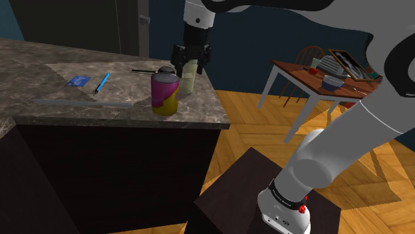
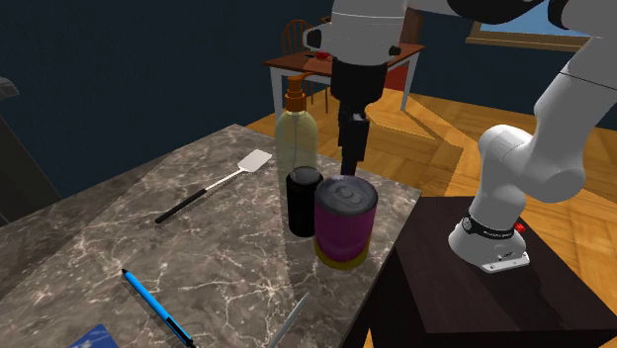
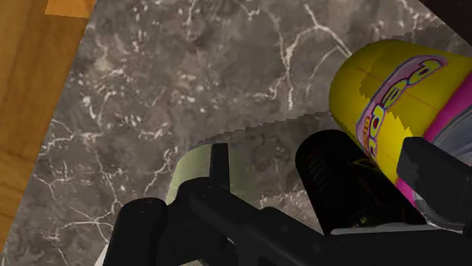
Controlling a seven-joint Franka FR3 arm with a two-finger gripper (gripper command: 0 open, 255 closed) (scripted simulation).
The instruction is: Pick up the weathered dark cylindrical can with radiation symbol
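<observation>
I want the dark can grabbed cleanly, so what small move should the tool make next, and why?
Probably a short sideways shift to centre over the dark can. The open tool hangs beside the bottle, off to the can's side, and the yellow can stands close beside it, leaving little room for a slanted approach.

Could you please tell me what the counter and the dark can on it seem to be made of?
Grey veined countertop: likely polished marble, given white veins and faint sheen. Short black cylindrical can: probably matt metal, judging by its rimmed top, though uncertain.
</observation>
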